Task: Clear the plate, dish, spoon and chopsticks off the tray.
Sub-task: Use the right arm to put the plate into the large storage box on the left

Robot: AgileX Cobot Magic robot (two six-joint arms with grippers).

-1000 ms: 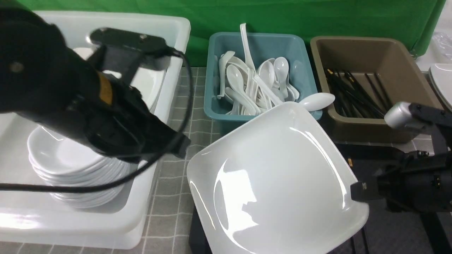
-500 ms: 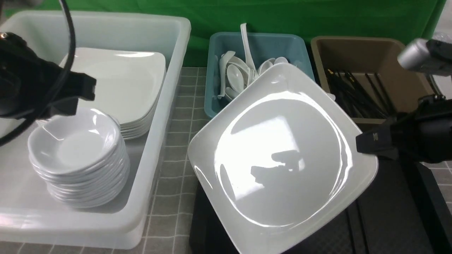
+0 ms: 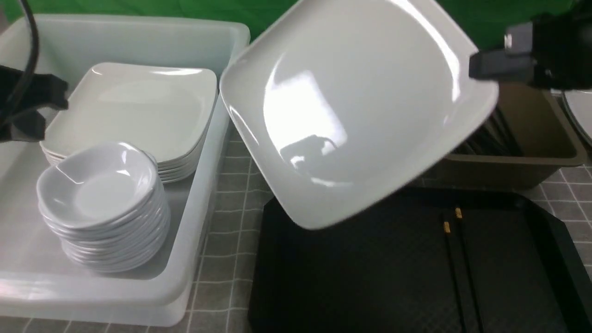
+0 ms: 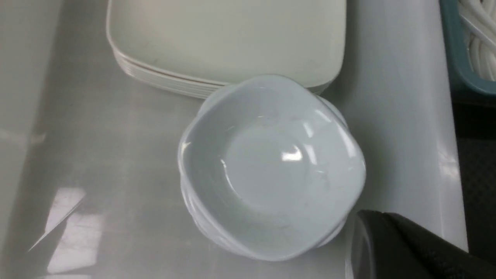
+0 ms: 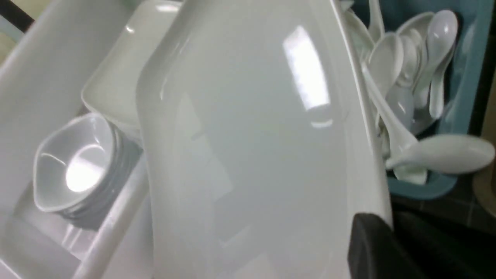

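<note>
The right claw [image 3: 481,69] is clamped on one rim of the plate [image 3: 351,106], holding it tilted in the air, with the plate stretching away to the claw's left. Below this claw lies the tray [image 3: 351,277], with the chopsticks [image 3: 455,259] on it. The left claw [image 3: 46,108] is clenched on nothing, just above and beside the stack of small dishes [image 3: 99,185] in the white tub [image 3: 138,23].

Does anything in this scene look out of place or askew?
One spoon lies across the teal tub's rim, its bowl sticking out past the edge instead of resting inside with the others. The plate hangs tilted in the right gripper, pinched by one edge only.
</note>
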